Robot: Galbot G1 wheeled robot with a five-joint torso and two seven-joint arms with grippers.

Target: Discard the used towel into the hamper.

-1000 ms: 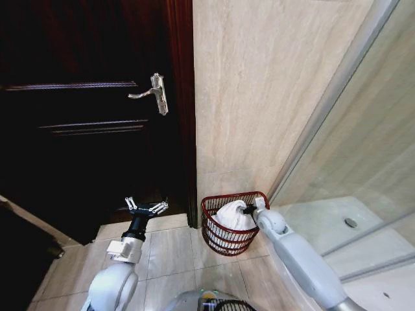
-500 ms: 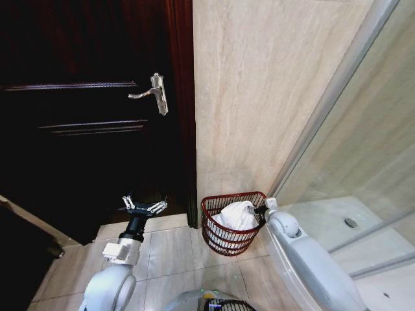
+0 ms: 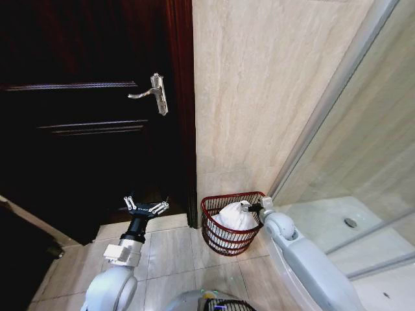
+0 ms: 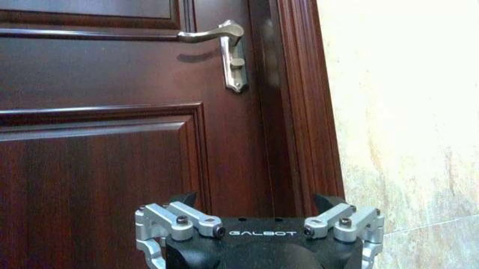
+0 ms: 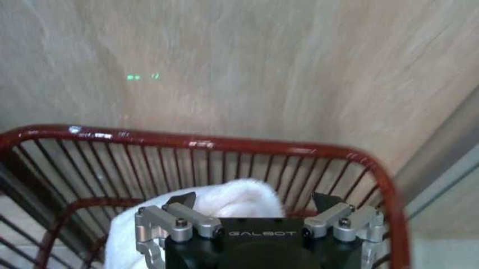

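Note:
The hamper (image 3: 224,242), a dark red wire basket, stands on the tiled floor against the beige wall, beside the door frame. The white towel (image 3: 233,218) lies bunched inside it, rising just above the rim. My right gripper (image 3: 255,207) hovers at the hamper's right rim, right beside the towel's top. In the right wrist view the right gripper (image 5: 254,200) is open, with the towel (image 5: 243,193) just beyond it and the hamper's rim (image 5: 187,144) behind. My left gripper (image 3: 146,207) is open and held idle in front of the dark door; the left wrist view shows this gripper (image 4: 258,200) empty.
A dark wooden door (image 3: 78,142) with a silver lever handle (image 3: 154,94) fills the left. A glass shower screen (image 3: 350,149) and a white shower tray (image 3: 337,227) close off the right. Open floor tiles (image 3: 168,253) lie in front of the hamper.
The right gripper drew back from over the towel to the hamper's right rim, then edged slightly back toward it. The towel stays in the hamper. The left arm barely moved.

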